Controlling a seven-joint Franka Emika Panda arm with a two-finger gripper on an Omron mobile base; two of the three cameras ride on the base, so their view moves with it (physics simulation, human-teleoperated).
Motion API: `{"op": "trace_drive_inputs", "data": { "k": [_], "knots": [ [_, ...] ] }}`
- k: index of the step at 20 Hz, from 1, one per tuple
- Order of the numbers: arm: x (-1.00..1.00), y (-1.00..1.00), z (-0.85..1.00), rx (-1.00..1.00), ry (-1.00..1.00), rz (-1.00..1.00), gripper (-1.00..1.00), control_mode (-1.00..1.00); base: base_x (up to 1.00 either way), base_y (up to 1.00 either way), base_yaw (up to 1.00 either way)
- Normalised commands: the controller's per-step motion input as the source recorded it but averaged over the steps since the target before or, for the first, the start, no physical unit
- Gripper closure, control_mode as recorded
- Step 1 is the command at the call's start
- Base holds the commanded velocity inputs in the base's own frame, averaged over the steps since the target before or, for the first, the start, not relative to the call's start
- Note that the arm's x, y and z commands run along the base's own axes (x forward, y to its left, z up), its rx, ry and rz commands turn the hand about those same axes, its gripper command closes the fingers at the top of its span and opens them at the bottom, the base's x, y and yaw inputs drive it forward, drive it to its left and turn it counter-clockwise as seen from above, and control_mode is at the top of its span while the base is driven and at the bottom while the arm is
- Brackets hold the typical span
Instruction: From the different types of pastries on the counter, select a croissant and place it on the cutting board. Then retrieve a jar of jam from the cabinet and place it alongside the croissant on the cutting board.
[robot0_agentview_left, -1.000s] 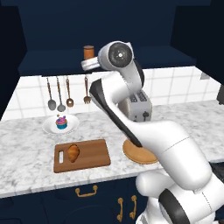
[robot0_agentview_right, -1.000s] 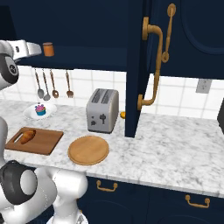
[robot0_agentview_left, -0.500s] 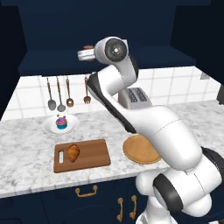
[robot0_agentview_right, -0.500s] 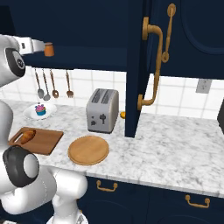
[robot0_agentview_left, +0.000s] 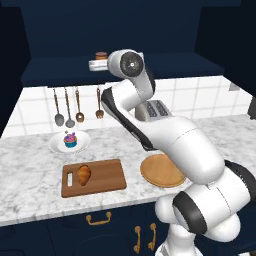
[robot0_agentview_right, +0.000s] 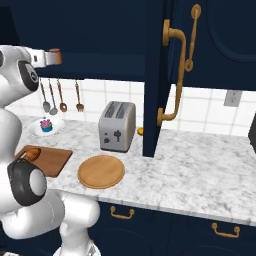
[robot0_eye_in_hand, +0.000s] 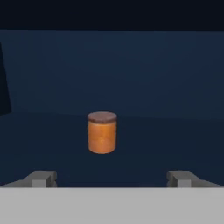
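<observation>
The hand (robot0_eye_in_hand: 112, 178), fingers spread wide, faces the jam jar (robot0_eye_in_hand: 102, 132) upright on the cabinet shelf (robot0_eye_in_hand: 175, 144). Best advance level, centring the jar between both fingers before closing.

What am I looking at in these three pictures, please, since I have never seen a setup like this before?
It is a rendered kitchen with a white robot arm on a base that can drive. Two cameras on the base look over the arm from its left and its right; the third rides on the hand. The gripper is open, holds nothing, and points at the jar standing upright on the cabinet shelf. On the counter lie a cutting board with the croissant on it, a cupcake on a white plate, a round wooden plate and a toaster.
</observation>
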Motion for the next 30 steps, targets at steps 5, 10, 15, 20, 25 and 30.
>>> {"op": "trace_drive_inputs", "data": {
  "k": [5,10,15,20,25,30],
  "knots": [
    [0.36,0.00,0.00,0.01,0.22,0.01,-1.00,-1.00,0.00,0.00,0.00],
    [0.10,0.03,0.00,0.01,0.00,0.00,-1.00,-1.00,0.00,0.00,0.00],
    [0.22,0.03,-0.10,0.01,0.02,0.03,-1.00,-1.00,0.00,0.00,0.00],
    [0.39,0.00,-0.01,0.00,0.00,0.01,-1.00,-1.00,0.00,0.00,0.00],
    [0.38,0.02,-0.06,0.00,0.00,0.00,-1.00,-1.00,0.00,0.00,0.00],
    [0.35,0.18,-0.15,0.00,0.00,0.00,-1.00,-1.00,0.00,0.00,0.00]
  ]
}}
